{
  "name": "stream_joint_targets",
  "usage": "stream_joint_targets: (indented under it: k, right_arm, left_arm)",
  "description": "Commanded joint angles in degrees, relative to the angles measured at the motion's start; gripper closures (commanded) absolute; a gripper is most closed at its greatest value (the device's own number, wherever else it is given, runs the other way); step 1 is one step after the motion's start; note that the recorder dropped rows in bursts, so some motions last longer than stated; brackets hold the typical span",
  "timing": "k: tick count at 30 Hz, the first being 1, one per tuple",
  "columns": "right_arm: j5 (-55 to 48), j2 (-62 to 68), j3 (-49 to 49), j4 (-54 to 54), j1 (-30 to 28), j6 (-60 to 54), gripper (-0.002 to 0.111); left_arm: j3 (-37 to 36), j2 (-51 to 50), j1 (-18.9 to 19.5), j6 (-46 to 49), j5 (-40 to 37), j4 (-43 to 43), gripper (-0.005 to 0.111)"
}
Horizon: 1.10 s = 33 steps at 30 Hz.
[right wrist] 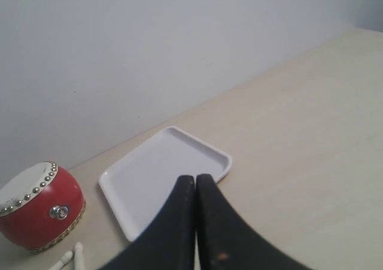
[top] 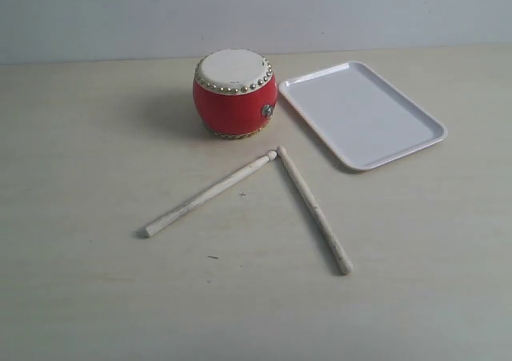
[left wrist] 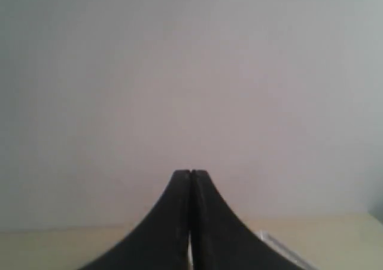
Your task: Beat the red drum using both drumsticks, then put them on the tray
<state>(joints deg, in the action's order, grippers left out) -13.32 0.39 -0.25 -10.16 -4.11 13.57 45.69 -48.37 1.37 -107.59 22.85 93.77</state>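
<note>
While neither arm showed in the exterior view, the job looked, on this evidence, not yet begun. The squat, glossy red drum (top: 235,94), with its cream-white skin ringed by gold studs, stood upright on the pale, matt counter (top: 96,297) with nothing touching it. Two slim, pale wooden drumsticks lay flat on the counter in front of it. Their small rounded tips almost met just before the drum and their butts spread well apart: the left-hand drumstick (top: 210,194) slanted off to one side, the right-hand drumstick (top: 314,209) to the other. A flat rectangular white plastic tray (top: 364,113) with a low raised rim lay just beside the drum, on the right of the exterior view, and held nothing.

The left tool (left wrist: 190,173) had its black jaws pressed together with nothing between them. It faced a plain grey-white wall (left wrist: 191,72) and touched nothing in its wrist view. The right tool (right wrist: 195,177) was likewise closed and empty, and its wrist view showed it clear of the tray, the drum and the stick tips.

Judged from this, every step remained: opening the tools, taking one stick in each, striking the skin, and setting both sticks on the tray.
</note>
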Motion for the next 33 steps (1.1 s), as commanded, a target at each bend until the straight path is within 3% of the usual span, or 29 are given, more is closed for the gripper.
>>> stream_joint_targets:
  k: [1, 4, 7, 11, 14, 19, 22, 24, 28, 33]
  right_arm:
    - [0.1, -0.4, 0.2, 0.0, -0.3, -0.4, 0.108]
    - [0.1, -0.4, 0.2, 0.0, -0.3, -0.4, 0.108]
    - [0.2, -0.4, 0.2, 0.0, -0.3, -0.4, 0.108]
    - [0.3, -0.4, 0.2, 0.0, -0.1, -0.4, 0.108]
    - [0.3, -0.4, 0.2, 0.0, -0.1, -0.4, 0.108]
    - [0.3, -0.4, 0.2, 0.0, -0.2, -0.5, 0.108]
    - [0.3, -0.4, 0.2, 0.0, -0.2, -0.5, 0.108]
    - [0.3, -0.4, 0.2, 0.0, -0.2, -0.5, 0.108]
    - [0.3, -0.4, 0.2, 0.0, -0.2, -0.5, 0.108]
    - [0.2, -0.4, 0.2, 0.0, -0.2, -0.5, 0.108]
  left_arm:
    - [5.2, -14.0, -0.8, -0.4, 3.9, 6.2, 0.107]
    - [9.5, -21.6, -0.8, 6.5, -5.4, 6.2, 0.107]
    - [13.2, -29.0, -0.8, 7.3, -16.3, 6.2, 0.107]
    - [13.8, -34.9, -0.8, 9.6, -16.6, 6.2, 0.107]
    - [13.6, -38.6, -0.8, 20.7, -21.2, 6.2, 0.107]
    - [12.1, -42.9, -0.8, 46.5, -42.3, 4.5, 0.107]
    - [12.7, -46.0, -1.0, 69.9, -57.0, -7.1, 0.107]
    - [15.0, -48.1, -1.0, 79.1, -63.7, -17.5, 0.107]
    - [19.8, -49.7, -3.9, 81.5, -64.5, -34.4, 0.107]
    - [24.7, -51.0, -10.1, 103.8, -70.6, -54.2, 0.107]
